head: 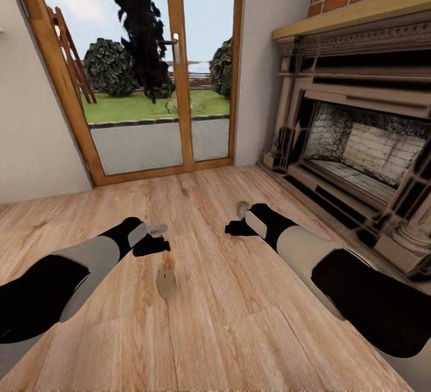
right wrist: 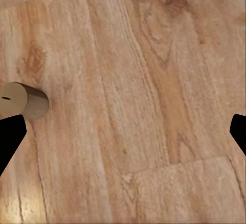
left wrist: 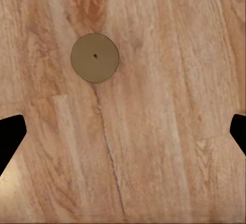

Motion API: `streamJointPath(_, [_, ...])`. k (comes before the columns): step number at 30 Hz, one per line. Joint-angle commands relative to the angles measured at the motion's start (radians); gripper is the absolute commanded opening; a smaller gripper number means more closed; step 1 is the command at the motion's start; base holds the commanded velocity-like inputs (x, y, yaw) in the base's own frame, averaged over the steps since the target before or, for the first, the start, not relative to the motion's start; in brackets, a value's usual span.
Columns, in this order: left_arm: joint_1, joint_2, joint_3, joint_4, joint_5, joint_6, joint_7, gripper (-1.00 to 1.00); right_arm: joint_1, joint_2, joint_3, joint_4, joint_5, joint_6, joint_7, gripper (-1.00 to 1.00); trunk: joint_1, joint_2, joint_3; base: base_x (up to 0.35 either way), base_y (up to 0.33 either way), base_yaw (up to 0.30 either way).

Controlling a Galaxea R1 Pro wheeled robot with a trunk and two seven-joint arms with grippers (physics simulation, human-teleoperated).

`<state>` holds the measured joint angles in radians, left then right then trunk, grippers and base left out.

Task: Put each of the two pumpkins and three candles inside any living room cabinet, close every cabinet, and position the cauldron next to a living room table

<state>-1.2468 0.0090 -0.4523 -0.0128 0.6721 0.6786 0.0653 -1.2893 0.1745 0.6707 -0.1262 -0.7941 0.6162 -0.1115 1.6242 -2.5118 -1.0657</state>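
Two candles stand on the wooden floor. One tan candle (head: pixel 166 284) is just nearer to me than my left gripper (head: pixel 152 246). A grey part of that gripper shows right beyond it. The other candle (head: pixel 243 207) sits beside my right gripper (head: pixel 237 228). In the left wrist view a candle (left wrist: pixel 95 58) is seen from above, its wick a dark dot, ahead of the left gripper (left wrist: pixel 123 131), which is wide open. In the right wrist view a candle (right wrist: pixel 23 101) lies close to one fingertip (right wrist: pixel 10 137) of the open right gripper (right wrist: pixel 123 131). Both grippers hold nothing.
Glass doors with wooden frames (head: pixel 179 81) are straight ahead, looking onto a garden. A large fireplace (head: pixel 359 140) with a raised stone hearth runs along the right wall under red brick. Plank floor (head: pixel 209 332) spreads between and around my arms.
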Motion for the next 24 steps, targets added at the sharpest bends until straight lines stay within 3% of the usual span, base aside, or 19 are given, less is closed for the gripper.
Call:
streamJointPath(1, [0.0,-0.005,-0.003,-0.001,-0.013,0.033,-0.002,1.0,-0.001,0.0,0.004,-0.002,-0.01,0.004,-0.008,1.0,0.0,-0.001,-0.005,0.0,0.0,0.0])
streamJointPath(8, [0.002,-0.015,-0.003,0.0,-0.041,0.051,-0.012,1.0,-0.001,0.0,0.004,-0.003,-0.01,0.004,-0.008,1.0,0.003,-0.002,-0.032,0.0,0.0,0.0])
streamJointPath(11, [0.026,-0.015,-0.003,-0.001,-0.088,0.052,-0.013,1.0,-0.001,0.0,0.005,-0.003,-0.01,0.004,-0.008,1.0,0.005,-0.003,-0.044,0.0,0.0,0.0])
streamJointPath(12, [0.03,-0.015,-0.003,-0.001,-0.125,0.053,-0.013,1.0,-0.001,0.0,0.005,-0.003,-0.01,0.004,-0.008,1.0,0.005,-0.003,-0.047,0.0,0.0,0.0])
streamJointPath(24, [0.035,-0.028,-0.003,-0.001,-0.147,0.051,-0.03,1.0,0.0,0.0,0.006,-0.003,-0.01,0.004,-0.008,1.0,0.01,-0.006,-0.094,0.0,0.0,0.0])
